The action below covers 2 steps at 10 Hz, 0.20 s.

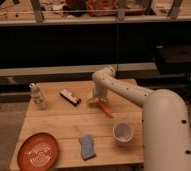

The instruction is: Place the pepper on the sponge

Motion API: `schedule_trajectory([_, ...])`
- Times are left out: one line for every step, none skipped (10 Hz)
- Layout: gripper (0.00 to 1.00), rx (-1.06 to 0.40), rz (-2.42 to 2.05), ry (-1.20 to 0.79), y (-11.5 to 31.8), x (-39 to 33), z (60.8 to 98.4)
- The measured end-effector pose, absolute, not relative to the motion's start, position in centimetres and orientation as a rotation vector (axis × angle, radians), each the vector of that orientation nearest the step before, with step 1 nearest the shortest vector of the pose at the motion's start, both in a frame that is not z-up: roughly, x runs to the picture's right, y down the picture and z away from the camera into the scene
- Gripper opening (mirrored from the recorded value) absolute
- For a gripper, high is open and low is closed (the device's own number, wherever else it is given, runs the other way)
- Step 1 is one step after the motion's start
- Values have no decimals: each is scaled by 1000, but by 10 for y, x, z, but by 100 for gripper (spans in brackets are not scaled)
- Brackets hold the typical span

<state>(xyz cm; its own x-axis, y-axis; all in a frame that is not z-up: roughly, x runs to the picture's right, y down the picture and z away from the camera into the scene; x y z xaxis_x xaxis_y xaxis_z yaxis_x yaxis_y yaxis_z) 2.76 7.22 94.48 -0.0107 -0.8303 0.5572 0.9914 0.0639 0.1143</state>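
Gripper (96, 98) is sitting right at the skinny, tapered orange pepper (107, 109) on the wood table (64, 122), can't tell its grip.

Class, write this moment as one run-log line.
tool: mid table, at pepper | pepper: not on sponge | sponge: near front edge, left of cup | step: placing not done

Pale wooden counter (64, 120); cream claw (95, 98) at frame centre, orange pepper (105, 108) just below it. Blue sponge (87, 147) lower centre; white cup (122, 132) to its right. Red-orange plate (38, 151), lower left, carries pale concentric rings.
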Motion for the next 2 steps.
schedule_trajectory([80, -360, -1490, -563, 72, 28, 945])
schedule_trajectory([80, -361, -1489, -563, 73, 28, 945])
